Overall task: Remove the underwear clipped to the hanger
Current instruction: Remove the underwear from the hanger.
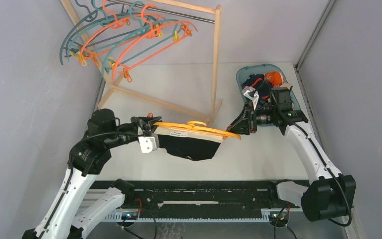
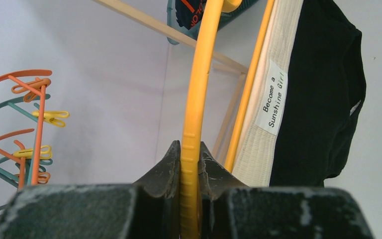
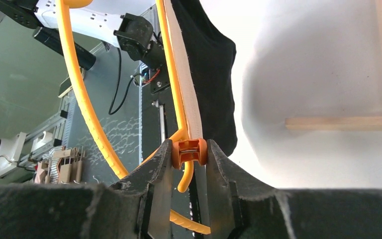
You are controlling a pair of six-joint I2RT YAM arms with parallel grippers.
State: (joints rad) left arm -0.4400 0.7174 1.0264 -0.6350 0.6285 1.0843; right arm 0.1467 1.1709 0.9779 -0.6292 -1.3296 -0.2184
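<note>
A yellow hanger (image 1: 196, 127) is held level above the table between both arms. Black underwear (image 1: 189, 147) with a white labelled waistband (image 2: 266, 114) hangs clipped under it. My left gripper (image 1: 146, 130) is shut on the hanger's left end, the yellow bar (image 2: 193, 124) between its jaws. My right gripper (image 1: 239, 125) is shut on the orange clip (image 3: 189, 152) at the hanger's right end, where the waistband (image 3: 186, 94) is clipped. More underwear, navy with orange trim (image 1: 261, 84), lies in the teal basket (image 1: 242, 75) at the back right.
A wooden rack (image 1: 215, 59) at the back holds several teal and orange hangers (image 1: 124, 40) with yellow and orange clips. Grey walls close the left and right sides. The black rail (image 1: 199, 196) runs along the near table edge.
</note>
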